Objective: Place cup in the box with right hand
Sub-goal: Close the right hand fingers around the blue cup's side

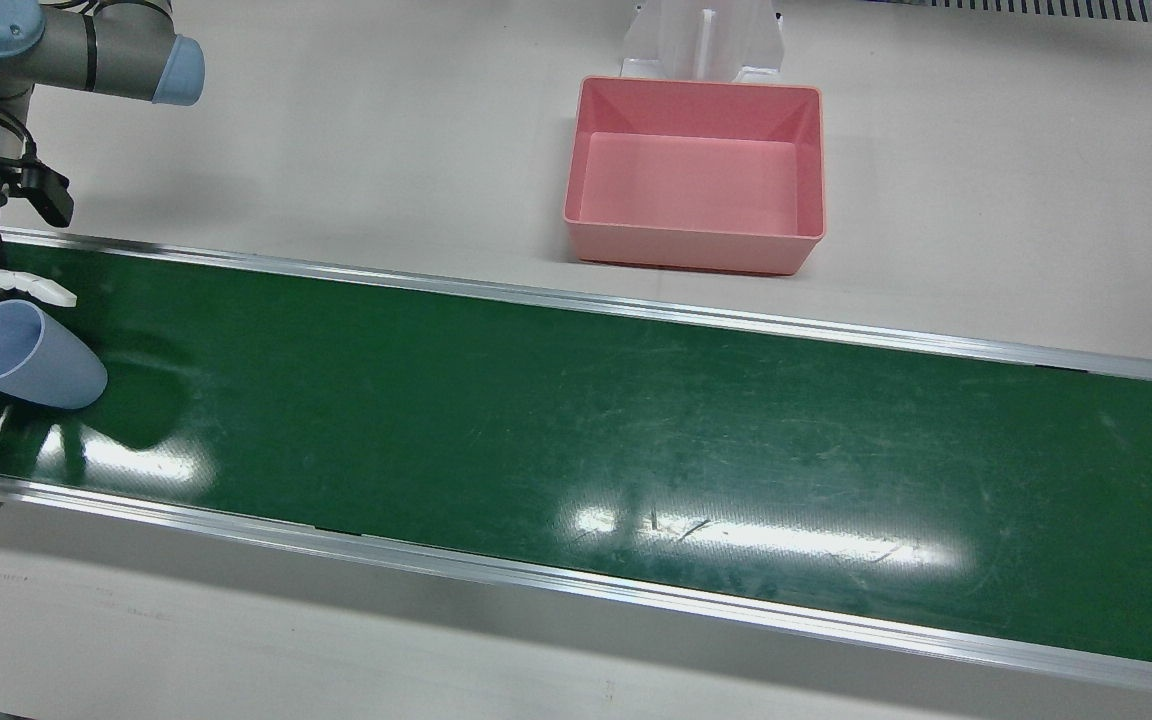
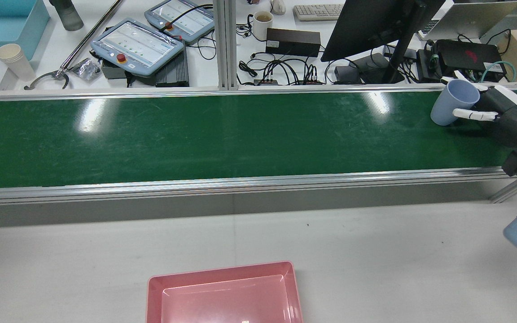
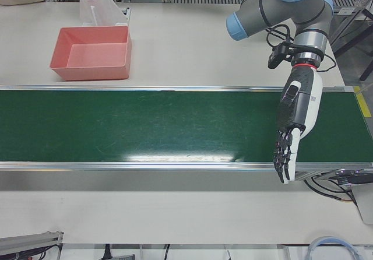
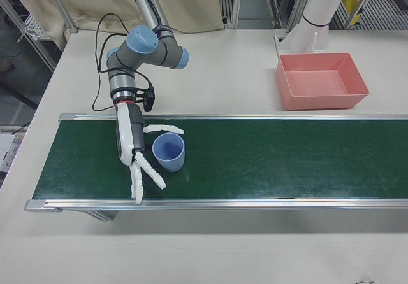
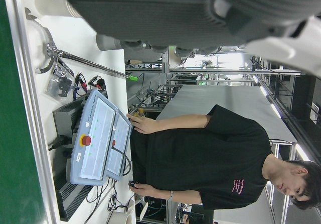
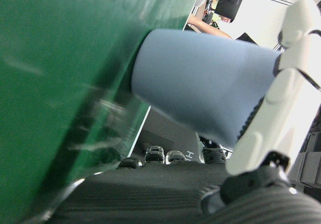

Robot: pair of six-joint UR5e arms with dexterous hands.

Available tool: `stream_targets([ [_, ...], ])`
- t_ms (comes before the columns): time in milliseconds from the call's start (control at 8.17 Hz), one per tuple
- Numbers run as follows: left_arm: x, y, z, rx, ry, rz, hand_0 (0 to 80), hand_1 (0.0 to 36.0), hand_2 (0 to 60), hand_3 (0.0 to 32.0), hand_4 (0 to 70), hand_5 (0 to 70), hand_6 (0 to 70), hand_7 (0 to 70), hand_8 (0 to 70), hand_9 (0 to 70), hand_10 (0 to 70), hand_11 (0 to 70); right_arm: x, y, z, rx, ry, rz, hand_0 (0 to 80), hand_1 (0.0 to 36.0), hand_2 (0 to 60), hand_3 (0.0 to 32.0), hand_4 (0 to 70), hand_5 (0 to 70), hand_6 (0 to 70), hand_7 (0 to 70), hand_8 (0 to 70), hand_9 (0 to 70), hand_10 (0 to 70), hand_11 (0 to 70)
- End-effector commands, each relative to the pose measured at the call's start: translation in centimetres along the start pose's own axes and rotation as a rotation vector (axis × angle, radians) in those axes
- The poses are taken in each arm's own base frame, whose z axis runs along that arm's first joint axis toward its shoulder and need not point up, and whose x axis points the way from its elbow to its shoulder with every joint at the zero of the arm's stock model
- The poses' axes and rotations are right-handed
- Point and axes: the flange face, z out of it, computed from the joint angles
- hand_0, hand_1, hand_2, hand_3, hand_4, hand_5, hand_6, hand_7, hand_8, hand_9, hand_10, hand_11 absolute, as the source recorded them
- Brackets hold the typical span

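While right hand (image 4: 135,153) is open around blue cup (image 4: 169,151), standing on belt (image 4: 268,160), left hand (image 3: 294,126) hangs open.

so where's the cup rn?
The blue cup is at the far left of the front view, upright on the green belt between the right hand's open fingers, far from the pink box.

A pale blue cup (image 4: 169,151), a pink box (image 4: 322,79), a dark green belt (image 4: 268,160).
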Motion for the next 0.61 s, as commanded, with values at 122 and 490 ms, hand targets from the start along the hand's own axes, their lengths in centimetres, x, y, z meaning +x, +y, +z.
stream_targets([
  [122,-0.1,0.0,0.0,0.0,-0.001,-0.001,0.0,0.0,0.0,0.0,0.0,0.0,0.0,0.0,0.0,0.0,0.0,0.0,0.1,0.7,0.3,-0.005,-0.016,0.006,38.7,21.0,60.0,0.0,0.0,9.0,20.1,70.0,34.4,57.5,16.1,24.8],
  [490,0.0,0.0,0.0,0.0,0.0,-0.001,0.0,0.0,0.0,0.0,0.0,0.0,0.0,0.0,0.0,0.0,0.0,0.0,-2.6,6.9,0.6,-0.102,-0.061,0.033,46.8,31.7,60.0,0.0,4.2,20.3,46.6,70.0,70.0,70.0,56.5,70.0],
])
